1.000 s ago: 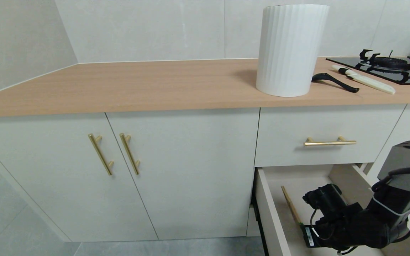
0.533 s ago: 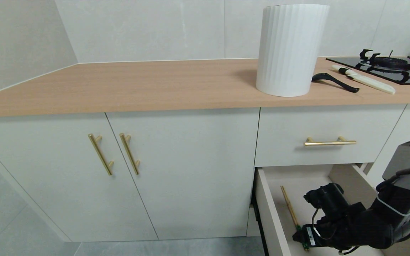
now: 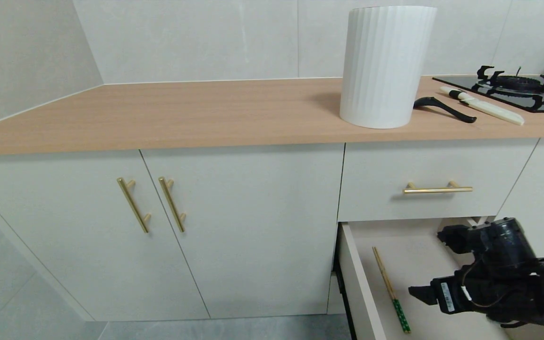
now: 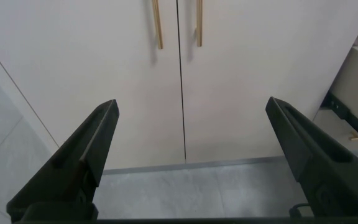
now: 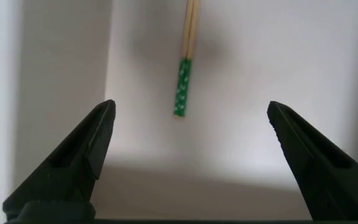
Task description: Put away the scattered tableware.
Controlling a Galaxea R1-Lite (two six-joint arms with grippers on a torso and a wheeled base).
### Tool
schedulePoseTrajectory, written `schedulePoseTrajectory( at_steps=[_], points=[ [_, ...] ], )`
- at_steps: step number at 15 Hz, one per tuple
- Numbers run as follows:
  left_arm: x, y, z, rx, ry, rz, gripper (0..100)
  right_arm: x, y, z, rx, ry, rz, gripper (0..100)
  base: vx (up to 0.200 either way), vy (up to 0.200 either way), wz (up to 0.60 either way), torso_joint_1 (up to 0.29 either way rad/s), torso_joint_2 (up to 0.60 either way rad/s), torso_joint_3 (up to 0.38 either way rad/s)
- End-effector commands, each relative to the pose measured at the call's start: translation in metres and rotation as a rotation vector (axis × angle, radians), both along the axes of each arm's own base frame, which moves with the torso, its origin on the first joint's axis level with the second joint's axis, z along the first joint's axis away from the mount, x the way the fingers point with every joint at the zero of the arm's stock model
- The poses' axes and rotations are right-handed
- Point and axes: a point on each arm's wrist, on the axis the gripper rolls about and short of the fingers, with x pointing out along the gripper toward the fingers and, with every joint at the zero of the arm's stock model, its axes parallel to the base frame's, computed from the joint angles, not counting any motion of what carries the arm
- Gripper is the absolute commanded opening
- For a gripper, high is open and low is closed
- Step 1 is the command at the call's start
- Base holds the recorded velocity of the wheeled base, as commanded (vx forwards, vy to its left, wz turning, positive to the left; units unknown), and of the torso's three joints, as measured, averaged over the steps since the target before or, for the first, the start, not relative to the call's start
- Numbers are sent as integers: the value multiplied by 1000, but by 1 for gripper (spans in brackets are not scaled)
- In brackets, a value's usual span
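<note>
Presently, chopsticks (image 3: 390, 290) lie in the open drawer (image 3: 357, 274), long axis front-to-back, near its left wall. Right hand (image 3: 435, 263) hovers just to their right, wide and empty. Left hand (image 4: 191, 106), also wide, faces the cupboard doors (image 4: 241, 93).

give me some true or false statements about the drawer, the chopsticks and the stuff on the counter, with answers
1. The chopsticks lie inside the open drawer. True.
2. The right gripper is shut on the chopsticks. False: it is open and holds nothing; the chopsticks lie on the drawer floor.
3. A knife lies on the counter near the stove. True.
4. The white container lies on its side. False: it stands upright on the counter.
5. The left gripper is open and faces the cupboard doors. True.
</note>
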Motion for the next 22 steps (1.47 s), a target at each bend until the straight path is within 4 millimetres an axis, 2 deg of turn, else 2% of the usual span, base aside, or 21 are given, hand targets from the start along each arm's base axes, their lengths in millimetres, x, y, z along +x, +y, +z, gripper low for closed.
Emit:
schedulePoseTrajectory(
  at_steps=[1, 5, 8, 22],
  points=[
    [0, 0, 0, 1, 0, 0, 100, -18, -13, 46, 22, -158, -9, 100, 0, 0, 0, 0, 0, 0],
    [0, 0, 0, 1, -1, 0, 100, -32, -17, 61, 29, -218, 20, 100, 0, 0, 0, 1, -21, -26],
    [0, 0, 0, 1, 0, 0, 100, -34, -18, 65, 36, -236, 21, 100, 0, 0, 0, 15, -201, -289],
    [0, 0, 0, -1, -1, 0, 100, -38, -19, 70, 32, -262, 27, 100, 0, 0, 0, 128, -473, -327]
  ],
)
